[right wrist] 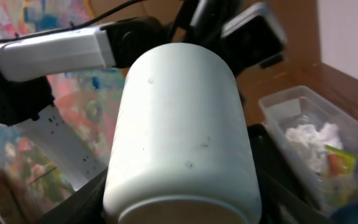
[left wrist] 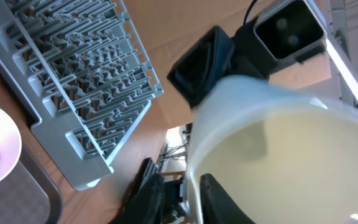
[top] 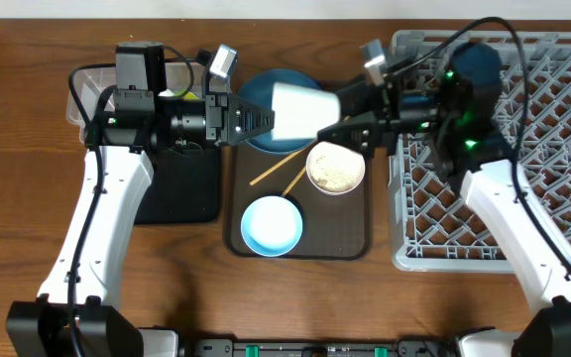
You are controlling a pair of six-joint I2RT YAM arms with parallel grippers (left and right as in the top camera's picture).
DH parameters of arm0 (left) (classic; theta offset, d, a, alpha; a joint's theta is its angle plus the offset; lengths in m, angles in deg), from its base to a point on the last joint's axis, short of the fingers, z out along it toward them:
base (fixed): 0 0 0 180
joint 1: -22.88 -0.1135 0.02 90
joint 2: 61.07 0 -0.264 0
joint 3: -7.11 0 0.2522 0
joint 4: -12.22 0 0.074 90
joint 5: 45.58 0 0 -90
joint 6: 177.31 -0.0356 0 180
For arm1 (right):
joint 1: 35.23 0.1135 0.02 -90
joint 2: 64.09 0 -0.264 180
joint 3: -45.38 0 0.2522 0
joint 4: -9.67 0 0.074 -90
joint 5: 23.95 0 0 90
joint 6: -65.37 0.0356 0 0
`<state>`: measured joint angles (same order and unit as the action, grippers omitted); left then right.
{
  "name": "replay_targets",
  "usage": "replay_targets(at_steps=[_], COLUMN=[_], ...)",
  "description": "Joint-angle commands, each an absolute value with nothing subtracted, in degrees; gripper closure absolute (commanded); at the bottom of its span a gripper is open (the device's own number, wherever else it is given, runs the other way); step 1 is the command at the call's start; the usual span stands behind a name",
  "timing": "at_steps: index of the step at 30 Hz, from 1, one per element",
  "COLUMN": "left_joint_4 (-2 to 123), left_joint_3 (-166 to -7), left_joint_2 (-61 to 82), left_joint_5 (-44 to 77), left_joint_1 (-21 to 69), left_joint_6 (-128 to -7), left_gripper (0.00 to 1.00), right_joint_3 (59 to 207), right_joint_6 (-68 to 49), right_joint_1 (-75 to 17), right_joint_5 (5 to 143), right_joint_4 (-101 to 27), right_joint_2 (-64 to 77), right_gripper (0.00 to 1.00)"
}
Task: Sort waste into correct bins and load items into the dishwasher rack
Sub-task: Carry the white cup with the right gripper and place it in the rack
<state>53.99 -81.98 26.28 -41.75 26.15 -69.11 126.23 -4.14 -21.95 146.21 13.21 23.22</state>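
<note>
The small white cup (top: 303, 111) hangs on its side in the air above the brown tray, between my two grippers. My left gripper (top: 266, 121) straddles its rim, one finger inside the cup (left wrist: 278, 143) and the outer finger a little off the wall, so the left gripper (left wrist: 188, 186) is open. My right gripper (top: 337, 111) has the cup's base end (right wrist: 182, 124), with a black finger on each side; the right gripper (right wrist: 182, 194) is closing on it. The grey dishwasher rack (top: 553, 149) stands at the right.
On the brown tray (top: 350, 233) sit a dark blue bowl (top: 266, 89), a cream bowl (top: 336, 167) with rice scraps, a light blue bowl (top: 272, 225) and two chopsticks (top: 281, 171). The black tray (top: 181, 193) and clear tub (top: 82, 94) are at the left; tissue (right wrist: 309, 134) and a wrapper (right wrist: 339, 163) lie in the tub.
</note>
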Motion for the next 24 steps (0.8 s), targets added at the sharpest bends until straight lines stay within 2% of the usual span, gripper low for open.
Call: replay_targets(at_steps=[1, 8, 12, 19, 24], left_joint_4=[53.69, 53.69, 53.71, 53.79, 54.17], left_joint_3=[-82.31, -82.31, -82.31, -82.28, -82.26], left_joint_2=[26.28, 26.28, 26.28, 26.28, 26.28], left_joint_5=[-41.9, -39.43, -34.25, -21.03, -15.56], left_joint_1=[26.21, 26.21, 26.21, 26.21, 26.21], left_joint_6=[-69.25, -69.49, -69.64, -69.68, -71.78], left_gripper=[0.73, 0.71, 0.66, 0.65, 0.65], right_joint_3=[126.19, 126.19, 126.19, 126.21, 127.74], right_joint_6=[-0.32, 5.85, 5.89, -2.17, -8.75], right_joint_1=[-26.3, -36.79, -39.5, -39.72, -39.67], right_joint_5=[146.36, 141.46, 139.61, 129.62, 113.38], right_joint_4=[13.25, 7.07, 1.69, -12.39, -29.26], right_joint_2=[23.46, 23.46, 23.29, 20.77, 16.62], right_gripper=[0.51, 0.56, 0.56, 0.53, 0.53])
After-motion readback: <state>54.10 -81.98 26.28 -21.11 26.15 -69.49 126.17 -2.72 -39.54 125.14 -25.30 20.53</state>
